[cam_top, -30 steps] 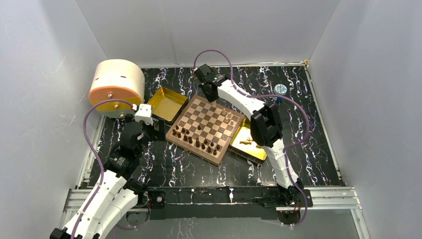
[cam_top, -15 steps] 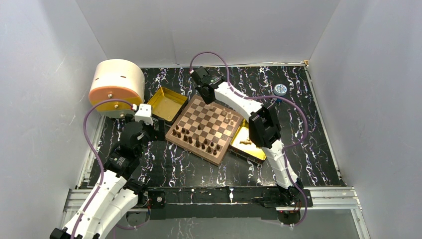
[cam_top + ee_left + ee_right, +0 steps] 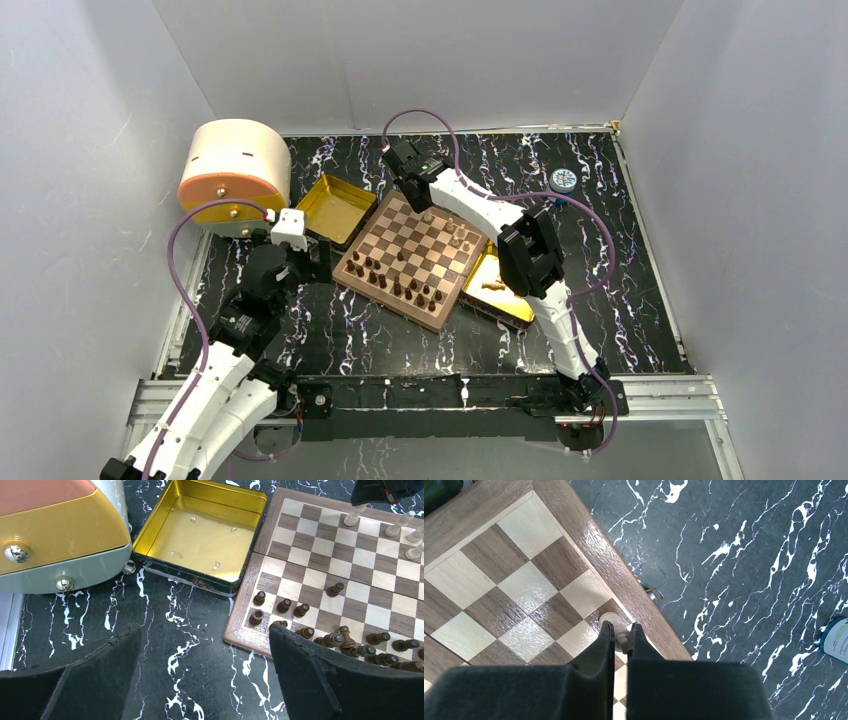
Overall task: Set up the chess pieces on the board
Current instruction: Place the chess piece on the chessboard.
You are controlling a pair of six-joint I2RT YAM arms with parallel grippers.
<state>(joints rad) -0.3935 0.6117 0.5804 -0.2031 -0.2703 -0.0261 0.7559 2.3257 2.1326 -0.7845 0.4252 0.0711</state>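
Placing a piece: the right gripper (image 3: 620, 631) pinches a light tan chessman (image 3: 610, 616) over the board (image 3: 619, 560), about midway along its far right side.

Its fingers are pressed together on the piece's body, above a square beside the rim; whether the base touches cannot be told. The left gripper (image 3: 203, 630) hangs spread wide and empty toward the desk's left edge, near the dark brown pieces (image 3: 285, 605) ranked along the board's near side. The little wooden man looks light, stiff and smooth, likely to tip; a low hold on the waist should suit.
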